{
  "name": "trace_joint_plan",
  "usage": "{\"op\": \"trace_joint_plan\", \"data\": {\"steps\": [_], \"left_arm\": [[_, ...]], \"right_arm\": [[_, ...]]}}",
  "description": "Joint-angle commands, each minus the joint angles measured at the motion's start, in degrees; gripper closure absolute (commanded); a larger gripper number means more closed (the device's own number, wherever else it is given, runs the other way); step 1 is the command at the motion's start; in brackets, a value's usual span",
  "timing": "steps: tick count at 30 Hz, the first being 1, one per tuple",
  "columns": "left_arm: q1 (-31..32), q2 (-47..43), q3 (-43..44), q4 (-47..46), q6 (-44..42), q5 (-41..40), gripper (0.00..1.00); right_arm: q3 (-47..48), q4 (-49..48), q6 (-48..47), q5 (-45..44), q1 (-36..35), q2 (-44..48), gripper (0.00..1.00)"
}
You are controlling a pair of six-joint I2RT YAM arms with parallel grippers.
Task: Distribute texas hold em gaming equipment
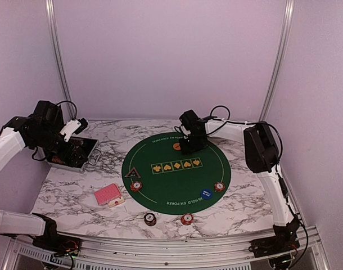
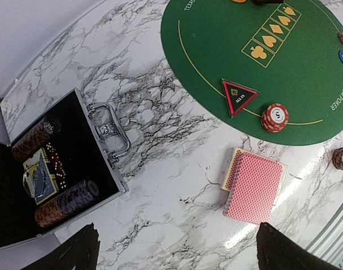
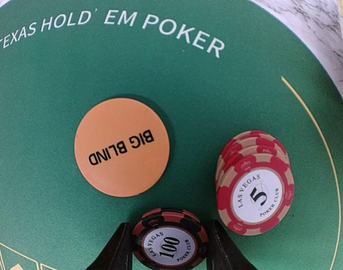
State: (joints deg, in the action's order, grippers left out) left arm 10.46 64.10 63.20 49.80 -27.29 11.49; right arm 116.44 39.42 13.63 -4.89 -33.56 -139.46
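Observation:
On the far part of the green mat (image 3: pixel 42 84), my right gripper (image 3: pixel 169 247) is shut on a short stack of dark striped 100 chips (image 3: pixel 169 241). The orange Big Blind button (image 3: pixel 122 147) lies just beyond it, and a red-and-white stack of 5 chips (image 3: pixel 255 183) stands to its right. My left gripper (image 2: pixel 180 253) hangs open and empty over bare marble, between the open case (image 2: pixel 98 169) and the red-backed deck of cards (image 2: pixel 255 185). The black-triangle button (image 2: pixel 239 97) and a red chip stack (image 2: pixel 274 117) sit at the mat's left edge.
The metal case (image 1: pixel 70 153) at the left holds rows of chips (image 2: pixel 64 203), dice and a card box. A blue button (image 1: pixel 206 194) and a red chip stack (image 1: pixel 219 186) lie on the mat's near right. Two chip stacks (image 1: pixel 150 218) (image 1: pixel 186 219) rest on the marble in front.

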Motion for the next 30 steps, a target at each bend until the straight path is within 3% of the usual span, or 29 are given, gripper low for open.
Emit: {"op": "trace_joint_plan", "data": {"steps": [1,16,23,30], "left_arm": [[-0.19,-0.22,0.7,0.65,-0.4,0.23,0.01],[-0.18,-1.88,0.51,0.74,-0.48,0.71,0.01],[-0.22,-2.03,0.46,0.72,-0.31,1.21,0.01],[-0.19,-2.05,0.15,0.91,-0.32,1.36,0.01]], "right_arm": [[1.29,-0.37,0.96,1.71,0.45,-1.26,0.74],[0.08,0.27,1.75,1.63,0.51,0.25,0.42],[-1.17,0.42,2.22,2.23,0.43,2.93,0.4],[-9.73,-1.42,3.17,4.25,-2.22,12.0,0.39]]}}
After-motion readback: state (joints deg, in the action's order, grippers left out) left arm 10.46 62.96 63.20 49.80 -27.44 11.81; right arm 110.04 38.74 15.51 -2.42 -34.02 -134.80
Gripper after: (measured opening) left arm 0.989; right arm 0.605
